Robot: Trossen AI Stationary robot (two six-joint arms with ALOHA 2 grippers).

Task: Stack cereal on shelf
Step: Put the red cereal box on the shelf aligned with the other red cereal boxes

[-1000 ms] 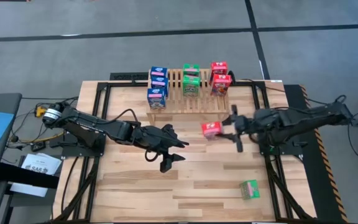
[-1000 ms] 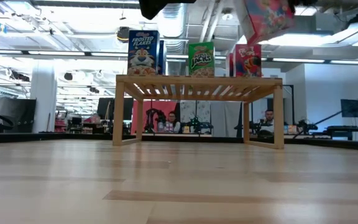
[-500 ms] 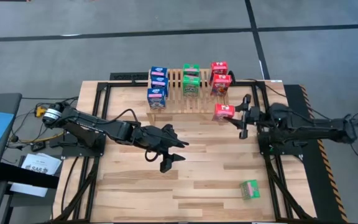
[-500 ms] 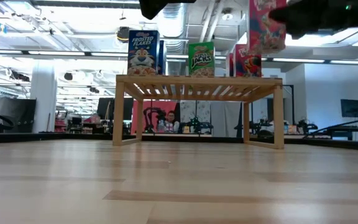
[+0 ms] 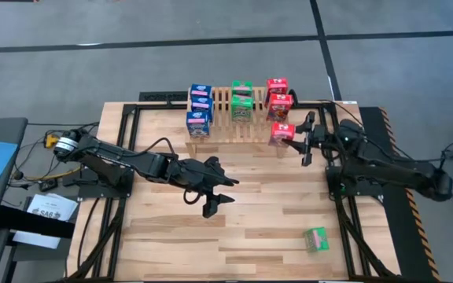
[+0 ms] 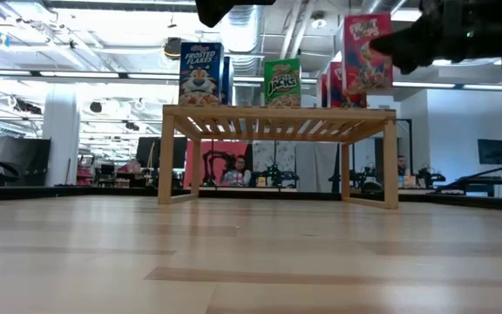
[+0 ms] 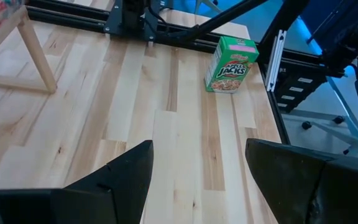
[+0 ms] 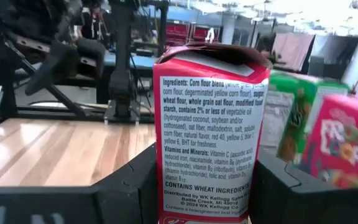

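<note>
The right gripper (image 5: 296, 135) pinches a small red cardboard cereal box (image 5: 280, 133) between its two dark fingers, holding it upright above the near right corner of the light slatted wooden rack (image 5: 222, 118). In the low view the box hangs just clear of the rack's top, its base not yet resting on the slats.

Just beyond it, toward the far side, two more red boxes (image 5: 278, 102) already stand on the rack's right end. Two green boxes (image 5: 241, 101) stand in the middle, and three blue boxes (image 5: 199, 108) run in a line along the left end.

Out on the plank table, the left gripper (image 5: 215, 191) waits near the middle with its fingers spread and nothing between them. A lone green cereal box (image 5: 315, 239) stands on the table toward the near right corner, well apart from the rack; the left wrist view shows it as well.

By my count seven boxes are shelved and the eighth is about to be set down. Once the red one is released, only the green box on the table remains to be fetched.
</note>
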